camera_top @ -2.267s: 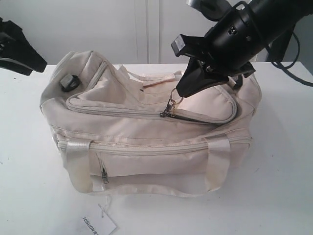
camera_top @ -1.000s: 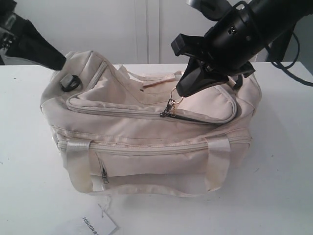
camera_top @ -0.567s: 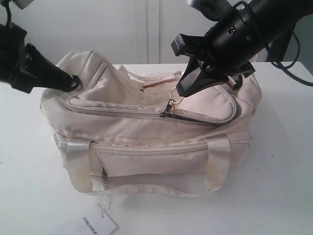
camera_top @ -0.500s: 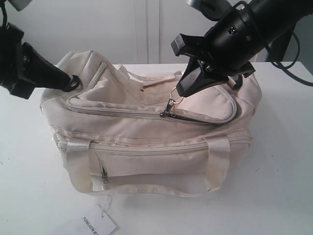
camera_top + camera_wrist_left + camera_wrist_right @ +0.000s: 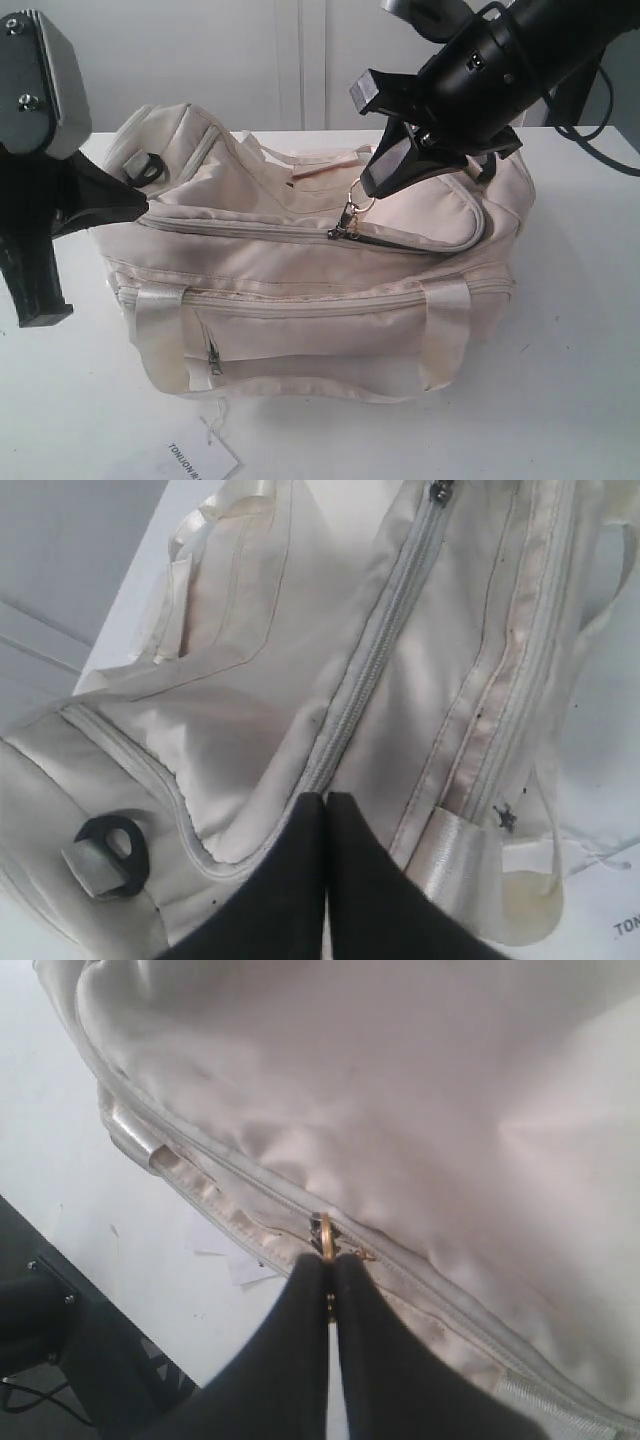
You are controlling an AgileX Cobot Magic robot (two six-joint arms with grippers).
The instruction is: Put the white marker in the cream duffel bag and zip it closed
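Zipping step: right gripper (image 5: 371, 190) pinches the gold ring pull (image 5: 356, 205), left gripper (image 5: 325, 800), pressed together, rests against the cream duffel bag (image 5: 300, 275); next, drag along the open track (image 5: 420, 244).

Paper tag (image 5: 200, 460), printed text, flat on white table (image 5: 580, 330); well apart from left gripper (image 5: 140, 205), farther from right gripper (image 5: 368, 188).

moved: our left gripper (image 5: 140, 206), down from upper left | now: closed tips against left end of cream duffel bag (image 5: 300, 275)
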